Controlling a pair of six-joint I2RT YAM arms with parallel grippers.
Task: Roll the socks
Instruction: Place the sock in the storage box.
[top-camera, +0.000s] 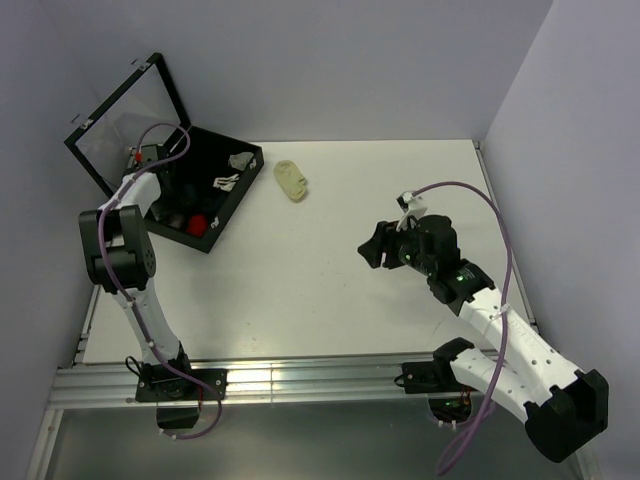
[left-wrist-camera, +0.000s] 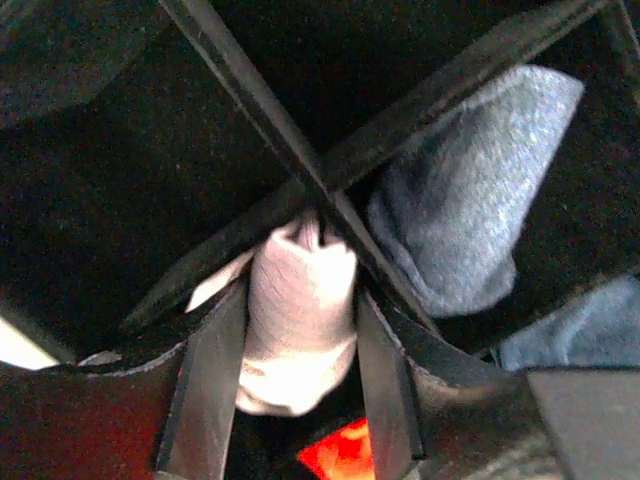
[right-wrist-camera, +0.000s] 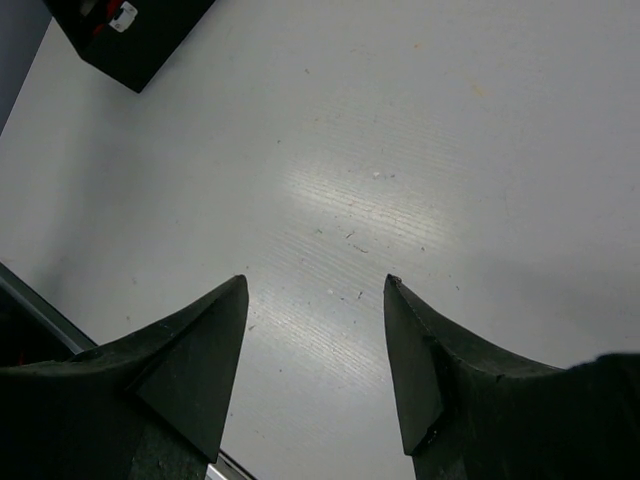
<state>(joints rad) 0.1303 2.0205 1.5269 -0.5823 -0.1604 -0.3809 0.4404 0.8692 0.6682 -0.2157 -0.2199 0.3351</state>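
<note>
Fingers (left-wrist-camera: 205, 400) of the left gripper (left-wrist-camera: 299, 305) fill the bottom of the left wrist view. They closely flank a rolled dusty-pink sock (left-wrist-camera: 298, 350) that stands in a compartment of the black box (top-camera: 232, 200). The jaws lie right against the roll, but it cannot be told whether they pinch it or merely rest beside it. The roll's lower end is visible inside the frame.

Crossed dividers (left-wrist-camera: 270, 110) meet just above the roll. A blurred blue-grey sock (left-wrist-camera: 470, 200) lies in the compartment to the right, its pattern unreadable. A red-orange patch (left-wrist-camera: 340, 450) below the roll is too blurred to identify.

In the top view the left arm covers only the left part of the box interior, and the open lid (top-camera: 125, 115) leans back behind it.

The right gripper (right-wrist-camera: 315, 285) hovers over the bare white table (right-wrist-camera: 400, 150), jaws spread and holding nothing. A small pale-yellow sock (top-camera: 291, 181) lies on the table just beside the box.
</note>
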